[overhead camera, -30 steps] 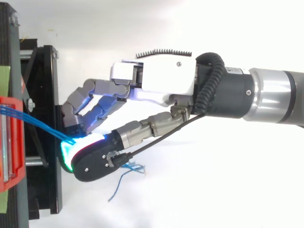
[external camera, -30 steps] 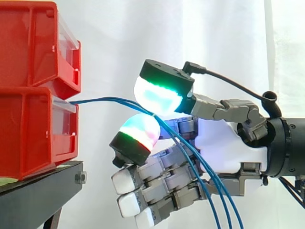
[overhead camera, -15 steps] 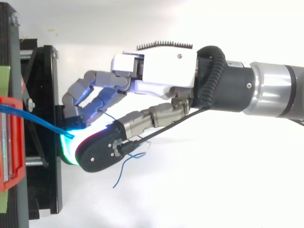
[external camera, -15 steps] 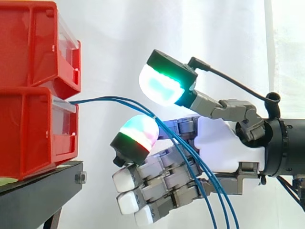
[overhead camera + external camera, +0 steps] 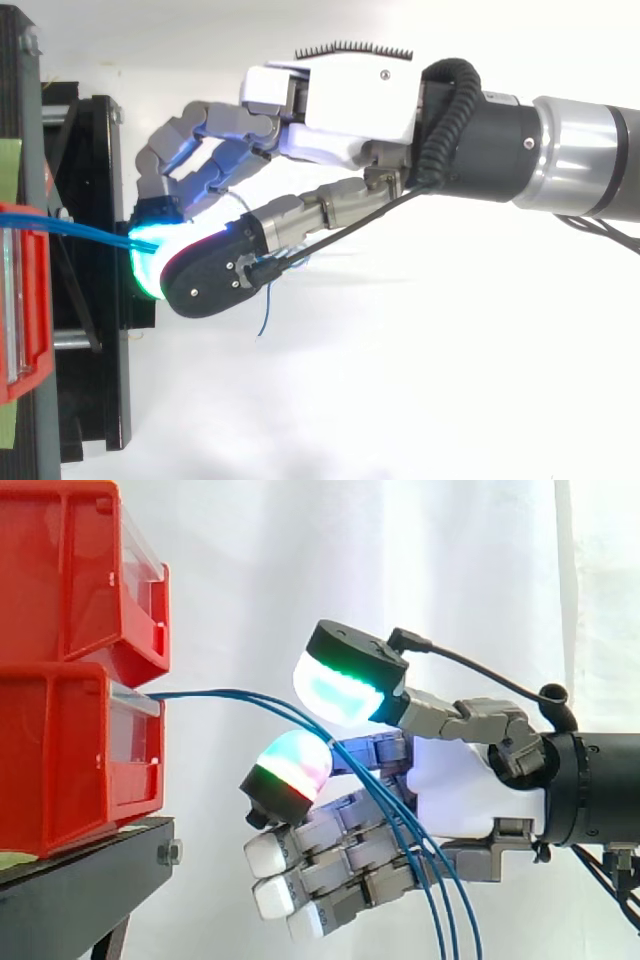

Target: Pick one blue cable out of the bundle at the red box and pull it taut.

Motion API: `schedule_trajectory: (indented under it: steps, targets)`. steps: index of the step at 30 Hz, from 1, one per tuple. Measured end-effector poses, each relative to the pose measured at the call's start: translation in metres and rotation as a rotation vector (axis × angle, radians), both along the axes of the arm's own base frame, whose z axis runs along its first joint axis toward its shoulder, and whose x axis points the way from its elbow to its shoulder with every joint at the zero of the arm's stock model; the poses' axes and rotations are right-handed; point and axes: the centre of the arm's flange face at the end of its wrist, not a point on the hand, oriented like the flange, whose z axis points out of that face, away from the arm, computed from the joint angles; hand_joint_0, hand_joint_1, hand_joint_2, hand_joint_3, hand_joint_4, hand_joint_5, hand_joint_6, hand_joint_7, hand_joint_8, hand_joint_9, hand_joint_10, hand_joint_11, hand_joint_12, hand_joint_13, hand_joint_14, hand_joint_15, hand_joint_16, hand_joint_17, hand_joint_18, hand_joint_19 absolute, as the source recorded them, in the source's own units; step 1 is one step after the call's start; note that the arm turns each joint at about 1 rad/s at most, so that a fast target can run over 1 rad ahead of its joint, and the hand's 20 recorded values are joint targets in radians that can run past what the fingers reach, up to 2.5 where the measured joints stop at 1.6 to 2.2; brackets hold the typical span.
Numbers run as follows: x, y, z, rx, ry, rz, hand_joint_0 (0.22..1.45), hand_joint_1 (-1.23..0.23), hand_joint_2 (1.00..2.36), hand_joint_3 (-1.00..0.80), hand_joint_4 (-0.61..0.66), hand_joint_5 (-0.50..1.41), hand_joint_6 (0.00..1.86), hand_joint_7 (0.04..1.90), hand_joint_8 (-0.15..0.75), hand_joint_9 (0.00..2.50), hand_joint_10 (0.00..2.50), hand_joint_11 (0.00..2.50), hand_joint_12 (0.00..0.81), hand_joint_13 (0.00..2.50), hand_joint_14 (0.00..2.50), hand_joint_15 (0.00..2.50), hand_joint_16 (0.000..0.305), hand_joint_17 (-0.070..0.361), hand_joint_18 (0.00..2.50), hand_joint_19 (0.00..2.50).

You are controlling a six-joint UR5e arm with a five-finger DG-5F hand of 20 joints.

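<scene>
hand (image 5: 470,790) near red box (image 5: 60,760) | pads (image 5: 340,685) curled loosely round blue cables (image 5: 230,692) | we isolate one, pinch hard, pull straight away

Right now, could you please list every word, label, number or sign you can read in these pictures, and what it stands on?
None: no readable text shows on the red bins, the black stand, the hand or the blue cables.
</scene>
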Motion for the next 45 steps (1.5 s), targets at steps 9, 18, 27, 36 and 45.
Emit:
schedule_trajectory:
  steps: [9, 18, 27, 36, 45]
  targets:
    - [0.0002, 0.0028, -0.0003, -0.02, 0.004, 0.003, 0.51, -0.78, 1.0, -0.47, 0.11, -0.15, 0.87, 0.87, 0.377, 0.76, 0.01, 0.45, 0.409, 0.61, 0.01, 0.42, 0.055, 0.124, 0.47, 0.46]
    - [0.0004, 0.0034, -0.0003, -0.032, 0.004, 0.003, 0.55, -0.7, 1.01, -0.1, 0.12, -0.14, 0.89, 0.83, 0.424, 0.81, 0.01, 0.45, 0.457, 0.65, 0.01, 0.41, 0.066, 0.15, 0.54, 0.45]
    - [-0.0001, 0.0001, 0.0001, -0.03, 0.004, -0.001, 0.64, -0.83, 1.01, -0.2, 0.07, -0.17, 0.89, 0.73, 0.372, 0.7, 0.01, 0.47, 0.42, 0.58, 0.01, 0.41, 0.058, 0.131, 0.46, 0.42]
    - [-0.0004, -0.0019, 0.0003, -0.028, 0.003, 0.006, 0.51, -0.82, 1.0, -0.5, 0.09, -0.16, 0.9, 0.8, 0.358, 0.71, 0.01, 0.48, 0.398, 0.58, 0.01, 0.41, 0.054, 0.122, 0.47, 0.43]
    - [-0.0013, -0.006, 0.0012, -0.028, 0.004, 0.018, 0.56, -0.57, 1.01, -0.35, 0.07, -0.14, 0.86, 0.87, 0.356, 0.76, 0.01, 0.45, 0.386, 0.58, 0.02, 0.43, 0.052, 0.117, 0.43, 0.49]
